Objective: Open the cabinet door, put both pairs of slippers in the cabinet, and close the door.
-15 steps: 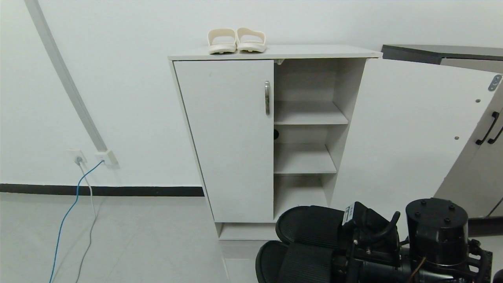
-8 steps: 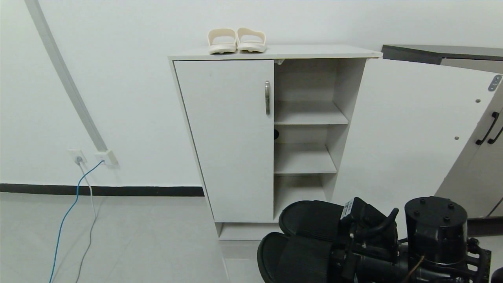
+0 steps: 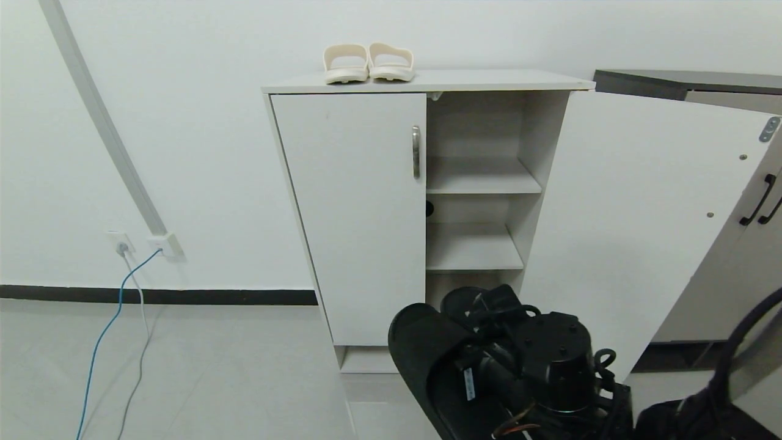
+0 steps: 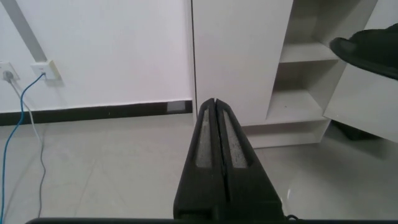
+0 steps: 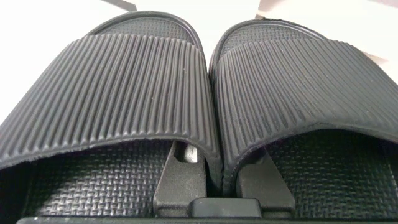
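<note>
While the right tool is gripping the pair of black slippers (one finger is sitting inside each slipper, pinching the two inner walls together), the right arm is reaching forward and low from the right. Its wrist is angling toward the cabinet. The black slippers are hanging side by side in the air, tilted, just in front of the lowest compartment; whether the farther toe is crossing its edge cannot be told. The left tool is hovering low over the floor, its fingers pressing flat together on nothing and pointing toward the cabinet's base. The right door is standing wide open, while the left door is staying shut. The beige slippers are resting side by side on the cabinet's top.
</note>
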